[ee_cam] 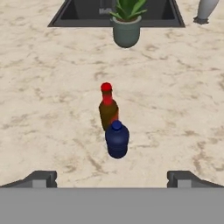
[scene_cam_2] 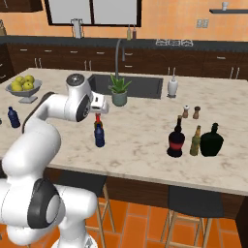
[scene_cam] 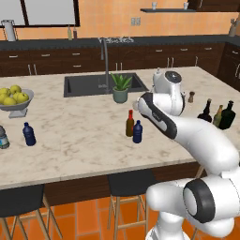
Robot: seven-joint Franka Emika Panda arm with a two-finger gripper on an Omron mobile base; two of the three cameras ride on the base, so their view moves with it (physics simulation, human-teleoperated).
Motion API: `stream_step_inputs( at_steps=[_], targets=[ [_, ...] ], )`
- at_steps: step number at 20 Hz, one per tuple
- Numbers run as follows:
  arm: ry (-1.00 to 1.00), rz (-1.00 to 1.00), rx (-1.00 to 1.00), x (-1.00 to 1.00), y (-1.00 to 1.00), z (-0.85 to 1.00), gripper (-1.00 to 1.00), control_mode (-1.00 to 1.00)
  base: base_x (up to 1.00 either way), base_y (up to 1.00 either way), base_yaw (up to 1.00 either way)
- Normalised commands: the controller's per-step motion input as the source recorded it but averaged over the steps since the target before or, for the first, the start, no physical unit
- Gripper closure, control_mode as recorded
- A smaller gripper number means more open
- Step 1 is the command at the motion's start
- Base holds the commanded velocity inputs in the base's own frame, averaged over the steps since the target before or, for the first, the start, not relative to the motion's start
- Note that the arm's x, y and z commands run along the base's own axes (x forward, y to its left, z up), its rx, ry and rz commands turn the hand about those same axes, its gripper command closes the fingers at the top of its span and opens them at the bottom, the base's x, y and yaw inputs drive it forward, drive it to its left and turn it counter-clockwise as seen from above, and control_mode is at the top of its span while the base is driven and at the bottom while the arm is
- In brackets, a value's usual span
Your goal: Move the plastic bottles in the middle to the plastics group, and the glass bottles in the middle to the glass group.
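Fingers (ee_cam: pixel 43 178) spread wide, nothing held, lined up on the blue bottle (ee_cam: pixel 117 140).
Brown bottle (ee_cam: pixel 108 109) stands right behind it, touching or nearly, so go careful.

Blue bottle (ee_cam: pixel 117 139) just before brown bottle (ee_cam: pixel 108 108), perhaps touching.

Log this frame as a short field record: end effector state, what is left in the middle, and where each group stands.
end effector: open, empty, above the counter
middle: brown bottle and blue bottle, close together, upright
glass group: black red-label bottle now beside amber bottle and green-black bottle
plastics group: blue capped bottle, clear bottle
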Motion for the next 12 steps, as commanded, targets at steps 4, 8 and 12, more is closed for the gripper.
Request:
stream_step_inputs(
  at_steps=[4,8,12],
  targets=[
    [0.00,0.05,-0.02,-0.25,0.13,-0.01,-1.00,-1.00,0.00,0.00,0.00],
    [0.00,0.00,-0.15,0.00,0.06,-0.06,-1.00,-1.00,0.00,0.00,0.00],
    [0.01,0.00,-0.10,0.02,0.00,-0.23,-1.00,-1.00,0.00,0.00,0.00]
  ],
)
